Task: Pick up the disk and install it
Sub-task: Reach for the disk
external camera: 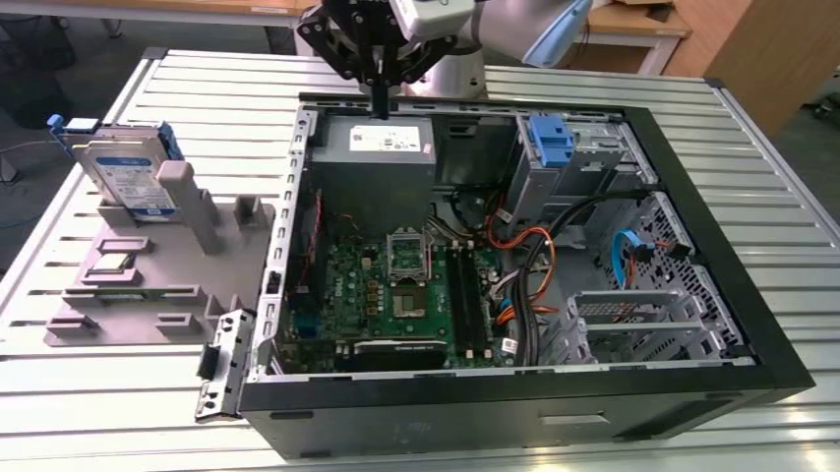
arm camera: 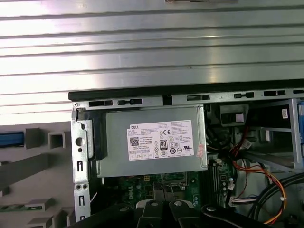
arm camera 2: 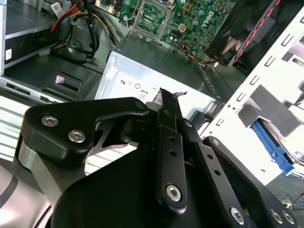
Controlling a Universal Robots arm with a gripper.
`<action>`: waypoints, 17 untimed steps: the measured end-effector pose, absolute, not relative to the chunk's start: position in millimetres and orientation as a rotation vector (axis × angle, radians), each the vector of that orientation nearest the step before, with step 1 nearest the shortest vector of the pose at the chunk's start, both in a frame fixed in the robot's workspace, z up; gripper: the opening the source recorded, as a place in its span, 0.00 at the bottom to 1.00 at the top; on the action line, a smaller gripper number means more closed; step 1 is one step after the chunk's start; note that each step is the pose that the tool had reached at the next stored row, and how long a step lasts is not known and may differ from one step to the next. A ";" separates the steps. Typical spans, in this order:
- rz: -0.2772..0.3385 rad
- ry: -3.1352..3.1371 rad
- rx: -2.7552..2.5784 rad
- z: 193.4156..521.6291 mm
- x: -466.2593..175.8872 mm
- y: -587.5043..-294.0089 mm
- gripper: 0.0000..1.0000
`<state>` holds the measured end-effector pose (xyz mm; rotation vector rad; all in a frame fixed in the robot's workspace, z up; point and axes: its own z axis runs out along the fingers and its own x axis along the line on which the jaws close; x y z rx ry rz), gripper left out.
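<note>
Black open PC case (external camera: 525, 413) on slatted counter (external camera: 105, 393), green motherboard (external camera: 393, 285) inside. Disk (external camera: 125, 172) standing on edge in grey fixture (external camera: 145, 285) at 10 o'clock off the case, untouched. Farther back, fingers (external camera: 380, 98) clenched on nothing, tips down, hovering over grey power supply (external camera: 381, 143) at 12 o'clock, well apart from disk.
</note>
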<state>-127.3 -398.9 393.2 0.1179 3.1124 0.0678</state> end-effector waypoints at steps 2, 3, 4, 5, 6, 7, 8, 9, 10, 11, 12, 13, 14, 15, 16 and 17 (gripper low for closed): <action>0.068 3.112 0.118 393.3 -127.5 -398.9 0.10; 0.068 3.113 0.118 393.3 -127.5 -398.9 0.10; 0.068 3.113 0.118 393.3 -127.6 -399.0 0.10; 0.068 3.113 0.118 393.3 -127.6 -398.9 0.10; 0.068 3.112 0.118 393.3 -127.6 -398.9 0.10; 0.068 3.112 0.118 393.3 -127.6 -398.9 0.10; 0.068 3.112 0.118 393.3 -127.7 -398.9 0.10; 0.068 3.112 0.118 393.3 -128.1 -398.9 0.10; 0.068 3.112 0.118 393.2 -128.9 -399.0 0.10; 0.068 3.113 0.118 393.3 -129.8 -399.0 0.10; 0.068 3.113 0.118 393.3 -131.0 -399.0 0.10; 0.068 3.112 0.118 393.2 -131.9 -399.0 0.10; 0.068 3.112 0.118 393.2 -132.6 -398.9 0.10; 0.068 3.112 0.118 393.2 -133.0 -398.9 0.10; 0.068 3.112 0.118 393.2 -133.0 -398.9 0.10; 0.068 3.113 0.118 393.3 -133.0 -398.9 0.10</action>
